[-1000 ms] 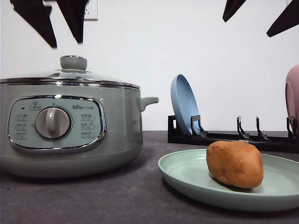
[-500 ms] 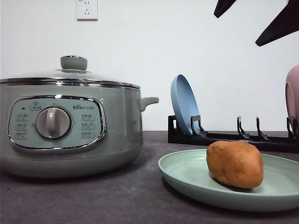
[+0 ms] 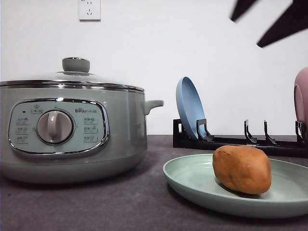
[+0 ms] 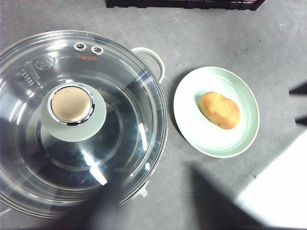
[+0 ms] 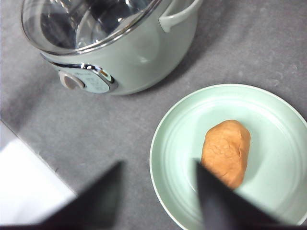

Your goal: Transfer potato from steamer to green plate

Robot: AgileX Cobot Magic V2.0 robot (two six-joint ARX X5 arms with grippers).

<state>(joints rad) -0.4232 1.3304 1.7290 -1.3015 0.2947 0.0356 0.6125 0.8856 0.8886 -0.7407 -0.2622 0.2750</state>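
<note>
Blue plate (image 3: 189,108) racked behind potato (image 3: 242,169).

Right tool (image 3: 272,21) blurred, cut by front view's top edge. Pink plate (image 3: 301,101) and green plate (image 3: 192,180) cropped at right edge. Steamer (image 3: 120,125) cropped left.

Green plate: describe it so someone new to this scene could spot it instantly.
Start at the big sage-green steamer. On the grey table beside its side handle lies the green plate, flat, holding the potato. The blue plate and pink plate stand upright in the black rack behind it.
</note>
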